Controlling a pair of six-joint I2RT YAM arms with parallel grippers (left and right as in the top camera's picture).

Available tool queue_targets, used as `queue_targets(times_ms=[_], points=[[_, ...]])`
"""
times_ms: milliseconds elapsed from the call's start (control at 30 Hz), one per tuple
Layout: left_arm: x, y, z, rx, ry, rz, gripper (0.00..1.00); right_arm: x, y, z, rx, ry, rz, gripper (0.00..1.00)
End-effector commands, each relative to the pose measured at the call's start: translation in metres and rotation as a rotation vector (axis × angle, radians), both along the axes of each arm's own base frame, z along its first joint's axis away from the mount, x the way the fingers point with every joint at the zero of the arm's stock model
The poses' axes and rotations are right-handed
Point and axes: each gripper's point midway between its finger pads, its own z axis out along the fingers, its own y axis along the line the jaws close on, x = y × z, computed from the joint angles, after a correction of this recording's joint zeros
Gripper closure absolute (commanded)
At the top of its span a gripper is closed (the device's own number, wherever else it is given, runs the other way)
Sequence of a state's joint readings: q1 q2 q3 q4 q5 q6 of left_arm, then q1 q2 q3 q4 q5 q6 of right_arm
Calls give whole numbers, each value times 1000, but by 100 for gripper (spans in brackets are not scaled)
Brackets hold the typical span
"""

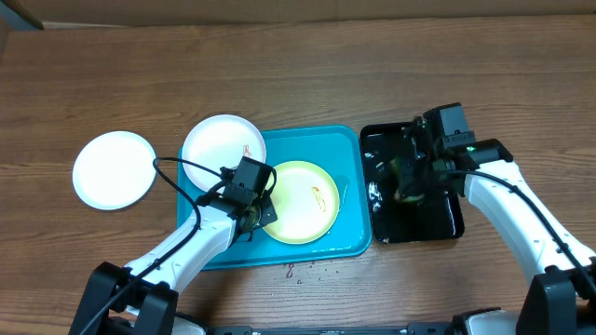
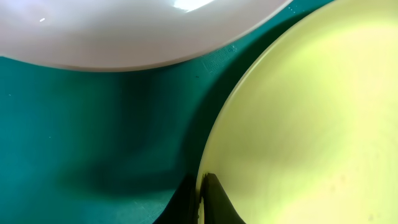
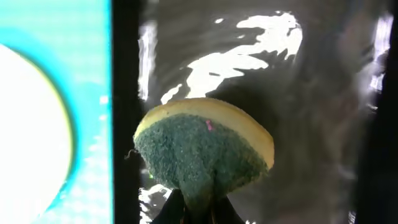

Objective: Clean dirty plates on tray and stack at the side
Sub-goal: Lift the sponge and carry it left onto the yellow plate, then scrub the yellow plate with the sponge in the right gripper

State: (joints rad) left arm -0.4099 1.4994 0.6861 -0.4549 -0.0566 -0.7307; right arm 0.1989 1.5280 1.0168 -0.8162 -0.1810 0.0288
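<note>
Overhead view: the tray (image 1: 352, 219) lies in the middle of the table (image 1: 298, 74), w/ its long axis running left-right and a bit turned. The yellow plate (image 1: 303, 200) lies flat inside it, face up, w/ a thin reddish smear (image 1: 322, 194) on its right part. The white plate (image 1: 222, 147) sits over the far-left corner of the tray, partly out of it, and has a red smear near its right edge. The outer plate (image 1: 115, 169), also white, lies on the table alone, left of the tray and apart from it.

The left gripper (image 1: 264, 212) is at the left rim of the yellow plate. In the left wrist view its fingers (image 2: 217, 205) are closed together and pinch this rim, i.e. it grips the yellow plate (image 2: 311, 124). The edge of the white plate (image 2: 124, 31) stands above the tray floor (image 2: 93, 137) here, w/ a shadow under it.

The black tray (image 1: 440, 221) lies just right of the cyan one, w/ its long axis running away from the robot, and it looks wet and glossy. The right gripper (image 1: 408, 179) is above it. In the right wrist view the gripper is closed on a sponge (image 3: 202, 152). The green rough side faces the camera and the yellow side is behind it.

A small green light (image 1: 472, 147) is on at the right arm. Some dark specks (image 1: 293, 272) lie on the table at the near edge of the tray.
</note>
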Motion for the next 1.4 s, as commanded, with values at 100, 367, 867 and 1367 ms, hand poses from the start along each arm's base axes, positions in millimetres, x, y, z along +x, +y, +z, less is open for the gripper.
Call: queue_targets(times_ms=[100,367,867,1367], points=[[-4,1,-8,9,17,-29,96,-3,68,43,337,-78,271,96],[-5,0,-8,-7,23,-4,96,-16,117,35,195,-136,372,96],[-5,0,-8,-6,24,-5,96,2,155,-17,-126,-285,449,96],[-6,0,-8,-6,26,-5,96,2,155,-59,-157,-209,444,95]])
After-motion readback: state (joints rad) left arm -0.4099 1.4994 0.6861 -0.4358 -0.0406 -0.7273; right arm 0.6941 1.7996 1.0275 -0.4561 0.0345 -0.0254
